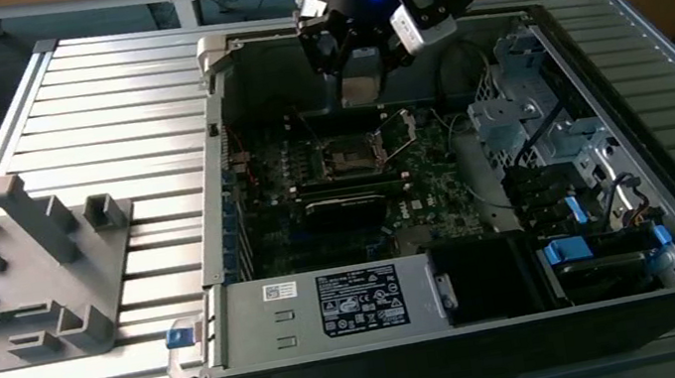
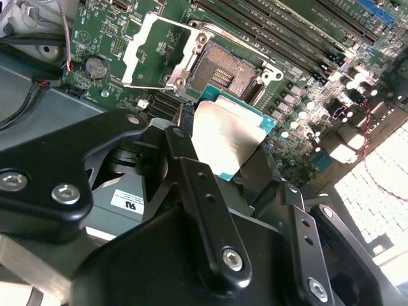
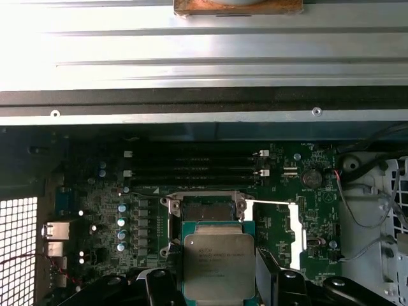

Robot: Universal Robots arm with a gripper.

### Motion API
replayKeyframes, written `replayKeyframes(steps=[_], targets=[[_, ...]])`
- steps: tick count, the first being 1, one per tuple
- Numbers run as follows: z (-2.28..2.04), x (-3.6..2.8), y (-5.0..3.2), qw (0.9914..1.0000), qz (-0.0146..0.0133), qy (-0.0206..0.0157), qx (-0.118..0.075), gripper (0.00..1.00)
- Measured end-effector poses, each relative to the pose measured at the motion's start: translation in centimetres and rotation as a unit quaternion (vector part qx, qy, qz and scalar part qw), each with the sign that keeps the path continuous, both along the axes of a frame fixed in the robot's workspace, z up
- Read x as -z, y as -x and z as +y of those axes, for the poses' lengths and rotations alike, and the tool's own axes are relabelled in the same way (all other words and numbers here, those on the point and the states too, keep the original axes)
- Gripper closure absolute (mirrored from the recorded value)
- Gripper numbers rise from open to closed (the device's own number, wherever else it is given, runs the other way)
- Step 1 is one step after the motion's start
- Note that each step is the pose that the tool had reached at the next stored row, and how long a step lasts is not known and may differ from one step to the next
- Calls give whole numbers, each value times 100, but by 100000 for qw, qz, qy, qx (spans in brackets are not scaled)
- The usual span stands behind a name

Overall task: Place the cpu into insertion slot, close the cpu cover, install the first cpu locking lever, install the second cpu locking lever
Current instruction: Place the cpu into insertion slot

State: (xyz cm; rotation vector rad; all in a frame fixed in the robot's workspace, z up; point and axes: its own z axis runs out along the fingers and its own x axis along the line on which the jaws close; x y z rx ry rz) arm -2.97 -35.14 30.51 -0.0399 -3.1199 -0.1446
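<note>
Exterior view, from its left to its right: a grey plastic fixture [image 1: 20, 261] stands on the slatted metal table [image 1: 99, 114], well apart from the open computer case [image 1: 209, 183]. The case contains, along its near wall, a labelled power supply [image 1: 328, 306]; behind that, the green motherboard [image 1: 295, 170]; and at the exterior view's right, drive bays with blue tabs [image 1: 586, 237]. The insertion slot [image 1: 347, 155] lies near the middle of the board, with the cpu cover [image 1: 400, 134] swung open and tilted just beside it, on the exterior view's right. The gripper [image 1: 360, 85] hangs over the far part of the case, above the board. Both wrist views supply the detail. In the second wrist view the gripper [image 2: 223, 153] has its two black fingers [image 2: 188, 172] pinching the cpu [image 2: 226, 134] by opposite edges, silvery top facing the camera, green rim visible. The cpu is carried clear of the board, near the insertion slot [image 2: 223, 73] and not seated; the slot's contact field lies bare. The cpu cover [image 2: 132, 51] rests flung back, and a coin battery [image 2: 95, 65] sits near it. In the first wrist view the gripper [image 3: 220, 284] holds the cpu [image 3: 218, 264] in front of the near part of the insertion slot [image 3: 205, 209], the cpu cover [image 3: 294, 229] lies open to one side, and the memory slots [image 3: 191, 167] run past the socket, towards the case wall [image 3: 204, 115].
</note>
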Motion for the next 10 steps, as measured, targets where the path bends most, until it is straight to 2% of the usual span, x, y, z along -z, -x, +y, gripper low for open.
replayKeyframes(steps=[10], targets=[[0, 25, 0, 100000, 8, 19, -1, 46]])
